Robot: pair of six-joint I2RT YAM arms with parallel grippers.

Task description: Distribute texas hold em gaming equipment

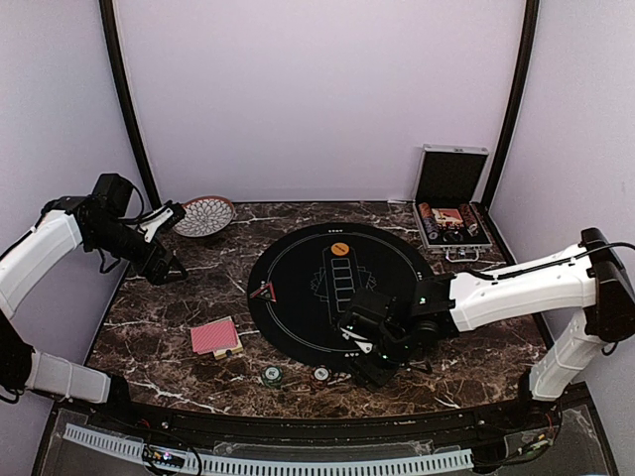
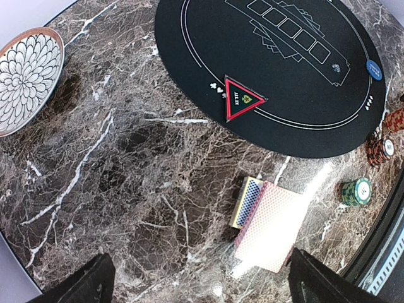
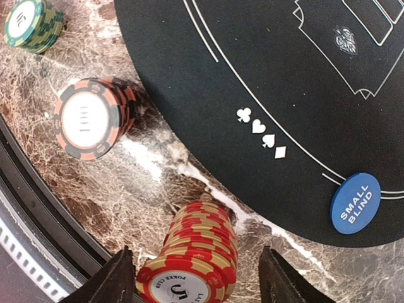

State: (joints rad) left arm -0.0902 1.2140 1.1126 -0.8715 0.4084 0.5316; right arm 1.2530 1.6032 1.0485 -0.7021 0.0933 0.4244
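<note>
A stack of red and yellow poker chips (image 3: 199, 252) stands on the marble just off the black mat (image 3: 265, 76). My right gripper (image 3: 197, 281) straddles it, open, with a gap on each side. To its left stand an orange and black chip stack (image 3: 91, 118) and a green stack (image 3: 33, 24). A blue "small blind" chip (image 3: 355, 203) lies on the mat's edge. Red-backed playing cards (image 2: 271, 227) lie on a blue-backed deck (image 2: 247, 201). My left gripper (image 2: 202, 284) hovers open and empty, high over the table's left side (image 1: 169, 268).
A patterned bowl (image 1: 204, 215) sits at the back left, an open silver case (image 1: 451, 203) at the back right. A red-edged triangular "all in" marker (image 2: 242, 98) and an orange button (image 1: 339, 249) lie on the round mat (image 1: 298, 288). The table's front rail runs close in front of the chip stacks.
</note>
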